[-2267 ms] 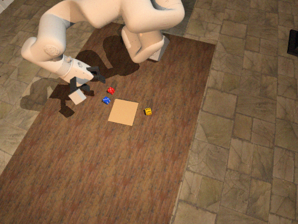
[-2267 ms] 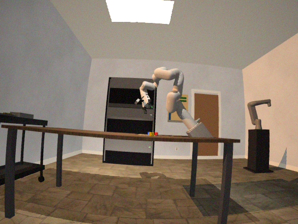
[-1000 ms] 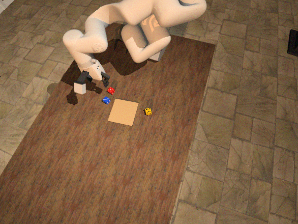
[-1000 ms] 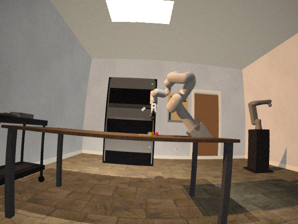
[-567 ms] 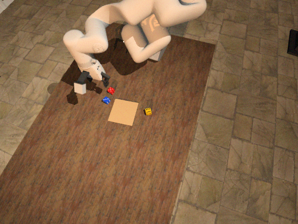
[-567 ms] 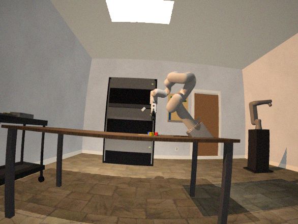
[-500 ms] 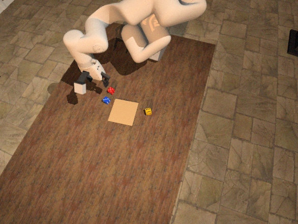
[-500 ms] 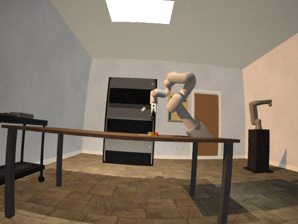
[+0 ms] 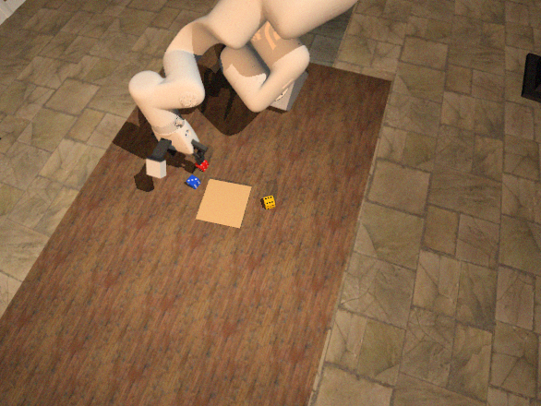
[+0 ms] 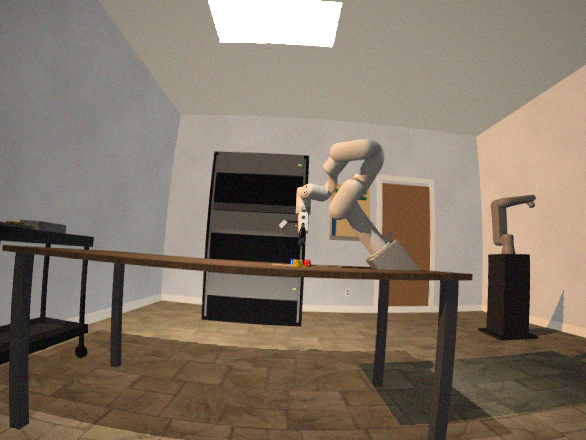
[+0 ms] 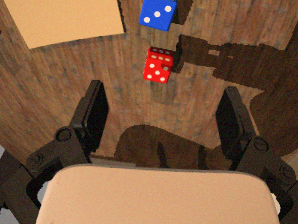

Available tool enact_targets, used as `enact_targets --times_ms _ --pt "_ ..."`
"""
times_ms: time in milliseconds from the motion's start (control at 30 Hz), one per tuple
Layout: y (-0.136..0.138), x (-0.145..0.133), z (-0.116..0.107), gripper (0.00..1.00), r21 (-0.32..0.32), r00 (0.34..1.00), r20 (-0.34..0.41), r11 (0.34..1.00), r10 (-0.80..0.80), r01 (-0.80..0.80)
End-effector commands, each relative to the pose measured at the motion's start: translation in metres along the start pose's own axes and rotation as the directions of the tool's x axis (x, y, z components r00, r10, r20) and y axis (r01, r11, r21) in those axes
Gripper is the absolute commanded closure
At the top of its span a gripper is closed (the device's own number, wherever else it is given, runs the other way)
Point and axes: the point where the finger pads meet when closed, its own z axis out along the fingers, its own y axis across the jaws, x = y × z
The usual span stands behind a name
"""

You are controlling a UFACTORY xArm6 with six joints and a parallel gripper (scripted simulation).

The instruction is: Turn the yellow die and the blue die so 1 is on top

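The blue die (image 9: 193, 182) sits on the table just left of the mat, three pips up in the wrist view (image 11: 158, 10). The red die (image 9: 201, 165) sits beside it, off the mat, five pips up in the wrist view (image 11: 158, 66). The yellow die (image 9: 269, 202) sits on the table right of the mat. My gripper (image 9: 182, 154) is open and empty, above the table near the red die; its fingers stand wide apart.
The arm's base (image 9: 288, 94) stands at the far end of the table. The table's left edge runs close to the gripper. A dark shelf unit (image 10: 257, 237) and a second arm on a pedestal (image 10: 507, 260) stand away from the table.
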Motion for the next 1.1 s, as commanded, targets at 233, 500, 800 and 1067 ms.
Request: enact_targets --times_ms 233,500,800,1067 --pt "0.006 0.009 0.051 0.00 -0.017 1.000 -0.003 1.000 0.001 -0.001" --pt "0.006 0.009 0.051 0.00 -0.017 1.000 -0.003 1.000 0.001 -0.001" --pt "0.006 0.009 0.051 0.00 -0.017 1.000 -0.003 1.000 0.001 -0.001" --pt "0.006 0.009 0.051 0.00 -0.017 1.000 -0.003 1.000 0.001 -0.001"
